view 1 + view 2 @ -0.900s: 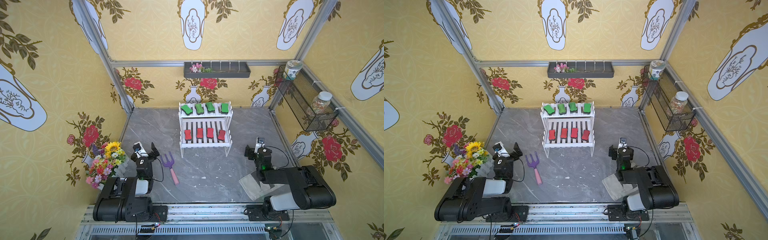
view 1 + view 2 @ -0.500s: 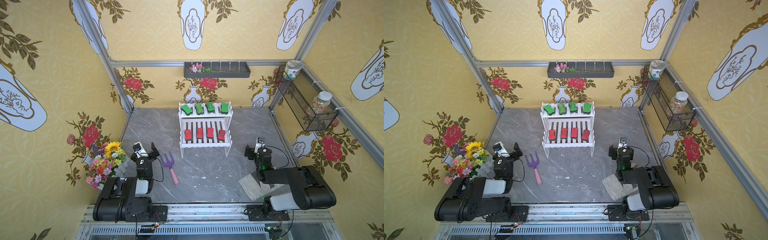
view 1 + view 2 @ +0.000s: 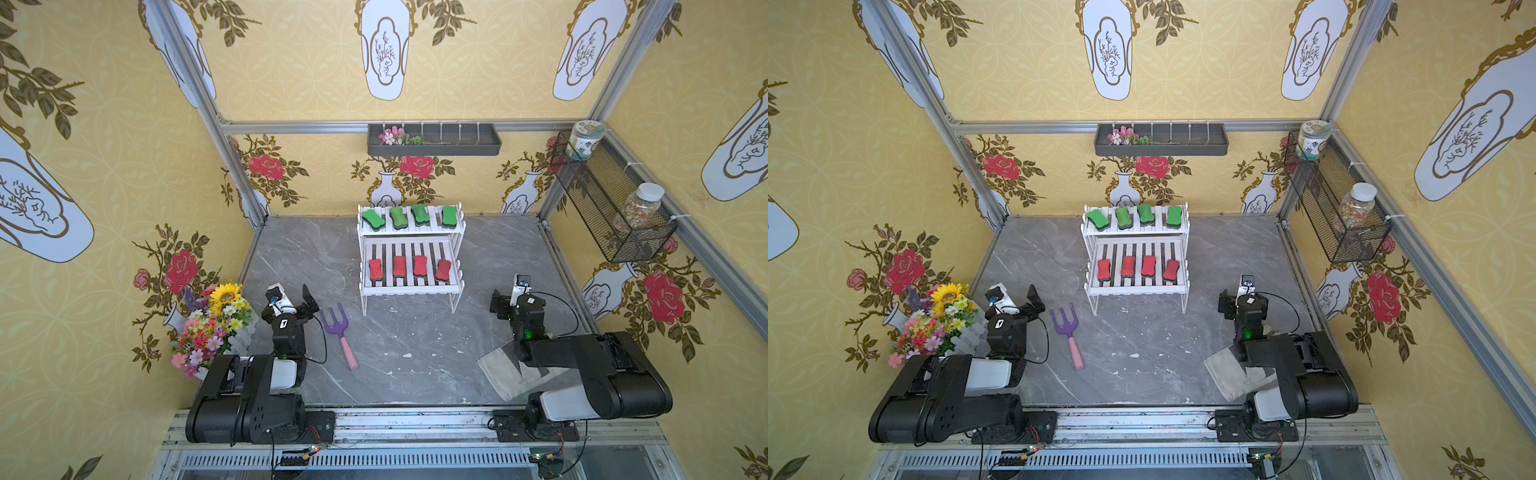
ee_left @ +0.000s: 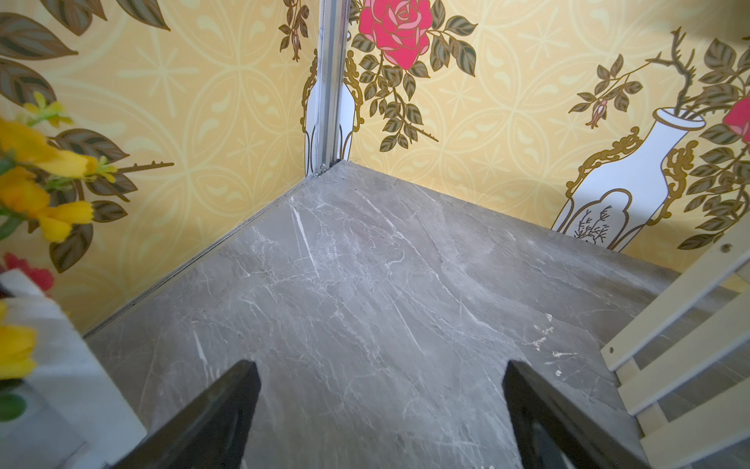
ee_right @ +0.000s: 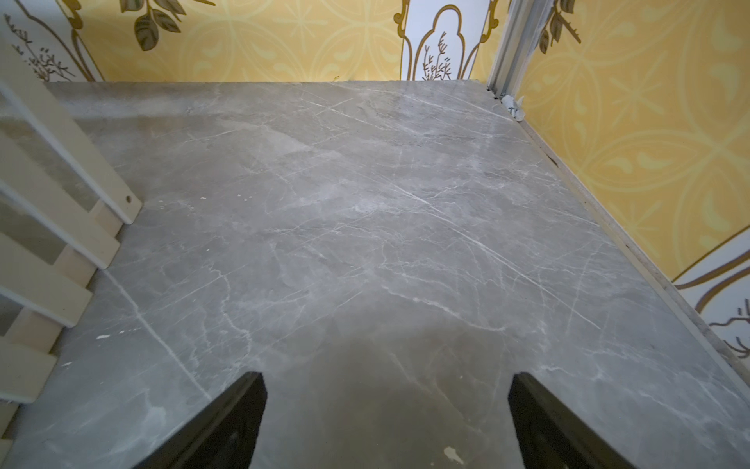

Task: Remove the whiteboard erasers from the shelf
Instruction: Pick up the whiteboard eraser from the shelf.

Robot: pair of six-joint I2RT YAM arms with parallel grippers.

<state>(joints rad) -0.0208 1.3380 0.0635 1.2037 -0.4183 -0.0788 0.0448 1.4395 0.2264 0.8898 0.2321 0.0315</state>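
**Arms hold still, all eight erasers on the shelf**

Nothing has moved since the earlier frames. Reaching in from the table's (image 3: 415, 353) near edge, the left gripper (image 4: 379, 371) and right gripper (image 5: 385, 377) both stand with jaws spread wide over bare marble, holding nothing. A garden fork (image 3: 347, 351) lies just beside the left one, and a cloth (image 3: 496, 372) lies under the right arm. Farther back, between them, the shelf (image 3: 411, 287) stands toward the far edge. Four red whiteboard erasers (image 3: 420, 266) sit on its lower tier and four green whiteboard erasers (image 3: 419, 214) on the upper, well apart from either gripper. Only the top views show the erasers. Each wrist view catches just the shelf's side slats, and the left one also shows yellow flowers (image 4: 24, 191).
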